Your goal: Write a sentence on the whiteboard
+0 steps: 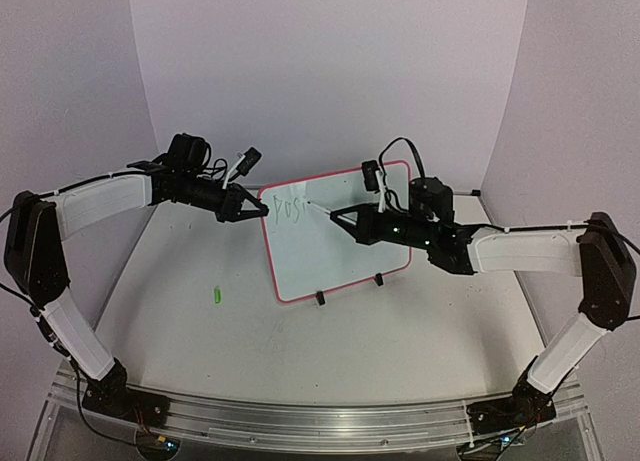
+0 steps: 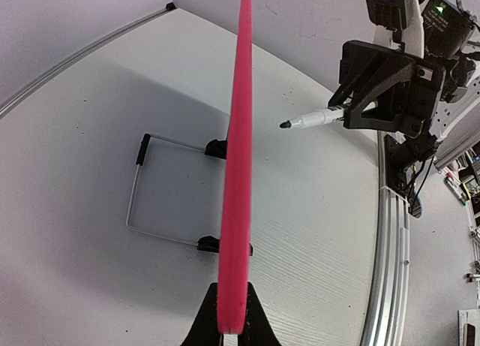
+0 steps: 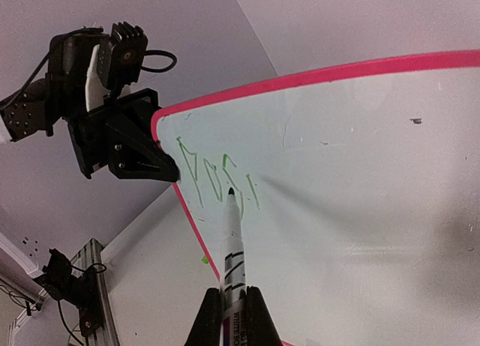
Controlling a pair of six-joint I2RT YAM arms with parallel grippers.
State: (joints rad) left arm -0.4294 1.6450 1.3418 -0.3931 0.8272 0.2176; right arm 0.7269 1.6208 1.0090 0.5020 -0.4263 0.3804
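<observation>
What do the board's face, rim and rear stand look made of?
The whiteboard face: smooth white with a soft sheen, likely a coated dry-erase sheet, faintly smudged. Its rim: matte pink, probably plastic. The stand: thin bent grey wire, apparently metal.

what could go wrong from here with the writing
The left gripper pinches the whiteboard only at its left edge, and it stands on a thin wire stand; marker pressure further right could tilt or push it back, so strokes may skip. The right gripper holds the marker well back from its tip, so the tip might wobble and leave the green letters uneven.
</observation>
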